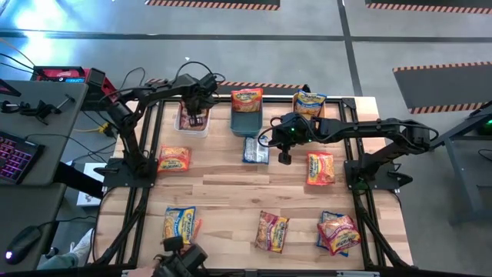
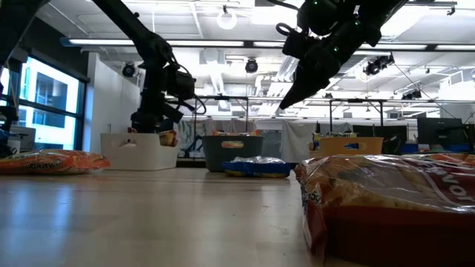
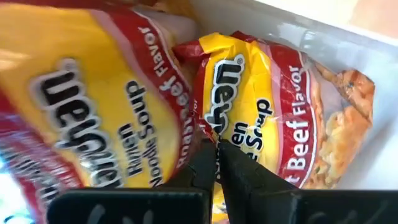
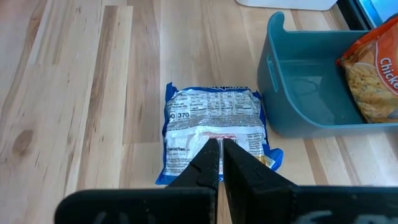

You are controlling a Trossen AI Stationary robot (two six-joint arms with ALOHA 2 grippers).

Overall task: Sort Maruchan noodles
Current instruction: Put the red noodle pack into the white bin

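My left gripper (image 1: 195, 117) (image 3: 216, 152) points steeply down into the white bin (image 1: 192, 127), fingers shut. Two red-and-yellow Maruchan packets (image 3: 93, 112) (image 3: 280, 106) lie in that bin, right under its tips. My right gripper (image 1: 284, 156) (image 4: 221, 148) hangs shut above a blue packet (image 1: 255, 150) (image 4: 211, 127), which lies flat on the table, printed back up. In the low view the right gripper (image 2: 286, 100) is well clear of the tabletop. More packets lie flat on the wood (image 1: 174, 159) (image 1: 179, 225) (image 1: 320, 168). My left gripper's shut fingertips (image 3: 208, 155) stand at the near edge of the right-hand red-and-yellow packet (image 3: 214, 124) in the white bin, coming from above. Whether they touch the packet or pinch its film, I cannot tell.
A teal bin (image 1: 246, 121) (image 4: 311, 93) holds an orange packet (image 1: 247, 98). An orange bin (image 1: 309, 104) at the far right holds a blue-and-yellow one. Packets lie near the front edge (image 1: 271, 231) (image 1: 337, 231), one large in the low view (image 2: 393, 200). Bare wood spans the table's middle.
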